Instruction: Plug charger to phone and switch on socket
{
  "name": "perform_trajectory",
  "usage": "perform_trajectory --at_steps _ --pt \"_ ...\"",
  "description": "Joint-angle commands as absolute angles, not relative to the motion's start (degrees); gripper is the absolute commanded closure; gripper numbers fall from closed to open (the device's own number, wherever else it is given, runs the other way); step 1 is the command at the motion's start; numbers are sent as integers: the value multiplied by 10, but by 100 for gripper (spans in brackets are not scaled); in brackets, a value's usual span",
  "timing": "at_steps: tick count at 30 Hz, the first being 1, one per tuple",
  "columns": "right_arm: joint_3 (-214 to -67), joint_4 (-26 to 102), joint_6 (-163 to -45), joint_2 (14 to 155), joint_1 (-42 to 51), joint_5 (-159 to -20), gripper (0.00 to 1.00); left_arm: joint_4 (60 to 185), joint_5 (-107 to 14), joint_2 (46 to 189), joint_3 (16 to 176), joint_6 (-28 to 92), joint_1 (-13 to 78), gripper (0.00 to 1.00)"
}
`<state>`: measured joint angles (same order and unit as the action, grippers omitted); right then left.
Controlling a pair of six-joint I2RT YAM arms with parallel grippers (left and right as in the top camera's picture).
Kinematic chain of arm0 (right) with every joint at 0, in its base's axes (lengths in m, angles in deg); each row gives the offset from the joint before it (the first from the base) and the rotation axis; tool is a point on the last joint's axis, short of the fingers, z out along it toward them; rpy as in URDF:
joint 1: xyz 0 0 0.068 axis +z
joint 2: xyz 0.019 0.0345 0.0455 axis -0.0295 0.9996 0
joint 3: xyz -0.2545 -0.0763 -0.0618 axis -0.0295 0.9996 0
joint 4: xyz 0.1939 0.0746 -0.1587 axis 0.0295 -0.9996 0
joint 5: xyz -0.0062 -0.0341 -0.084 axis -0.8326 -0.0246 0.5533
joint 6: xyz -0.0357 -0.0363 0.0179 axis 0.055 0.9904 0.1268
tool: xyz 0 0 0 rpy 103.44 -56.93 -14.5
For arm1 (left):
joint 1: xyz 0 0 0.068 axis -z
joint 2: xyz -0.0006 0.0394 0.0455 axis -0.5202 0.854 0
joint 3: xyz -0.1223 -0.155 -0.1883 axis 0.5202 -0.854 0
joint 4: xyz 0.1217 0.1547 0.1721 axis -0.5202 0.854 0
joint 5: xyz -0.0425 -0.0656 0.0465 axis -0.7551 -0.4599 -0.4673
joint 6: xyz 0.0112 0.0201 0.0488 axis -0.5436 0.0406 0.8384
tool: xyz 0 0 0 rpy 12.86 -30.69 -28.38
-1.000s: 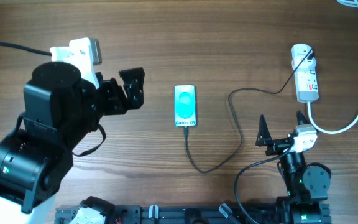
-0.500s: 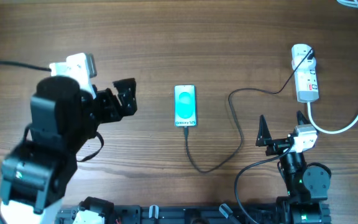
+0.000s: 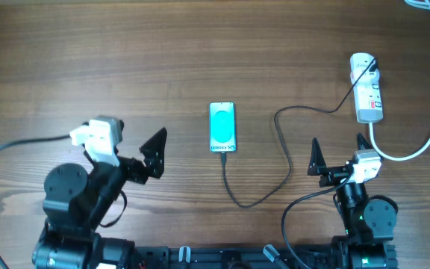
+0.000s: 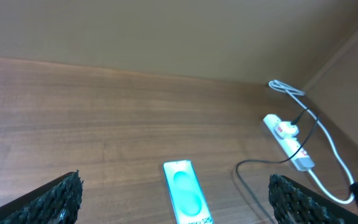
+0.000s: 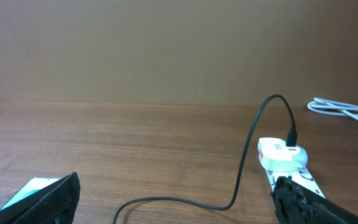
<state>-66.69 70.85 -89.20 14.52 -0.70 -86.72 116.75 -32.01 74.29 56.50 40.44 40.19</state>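
Phone ahead of left end effector, beside right end effector; both wide, empty.

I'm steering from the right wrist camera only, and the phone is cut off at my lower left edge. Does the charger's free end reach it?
Observer: Yes. From overhead, the charger loops round and its tip meets the white-strip end of the phone. I cannot tell whether it is fully seated.
Operator: Where is the other arm?
Observer: The left gripper is open and sits left of the phone, not touching it.
Operator: My finger hides the socket's near end. What is there?
Observer: The thick white cord leaves the socket at that end, passes close by the right gripper and swings off to its right.
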Motion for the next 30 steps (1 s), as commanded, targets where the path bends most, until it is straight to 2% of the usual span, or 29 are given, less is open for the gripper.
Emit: perform_trajectory --at_steps 1,23,30 --pt "-666 710 -886 141 -6 -859 0 1162 -333 695 531 419 397 0" --pt "-666 710 -886 141 -6 -859 0 1159 -326 584 449 420 336 0" --pt "-666 710 -886 141 -6 -859 0 1090 -329 532 383 419 336 0"
